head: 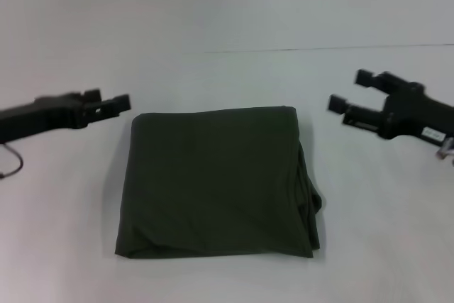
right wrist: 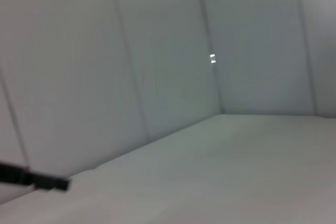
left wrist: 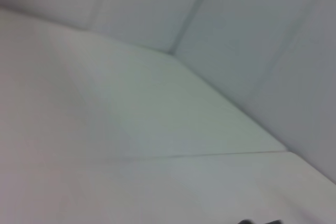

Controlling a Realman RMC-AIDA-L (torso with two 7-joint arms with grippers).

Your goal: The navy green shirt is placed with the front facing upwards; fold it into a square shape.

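Two tools are in your head view, and neither touches anything. Your left tool hangs above the desk just off the far left corner of the navy green shirt; its jaws are partly open with nothing between them, though I cannot tell whether they are moving. Your right tool sits well clear of the shirt's far right corner, jaws spread apart and released, holding nothing. The wrist views show only bare desk and wall panels, so they confirm no contact.

The shirt lies in the middle of the desk, between the two tools, already folded into a compact, roughly square packet. The plain green side is up; no lettering shows. The left and far edges run straight. The right edge does not: layers bulge out there and a loose fold sticks past the outline near the lower right corner.

My judgement is that the fold is essentially done, and the risks come from further handling:
- A low sweep of either tool across the packet would drag the top layer and open the fold.
- Pinching the loose right edge may lift only one layer and skew the square.
- Leaving that bulge uncorrected may fail a strict shape check.
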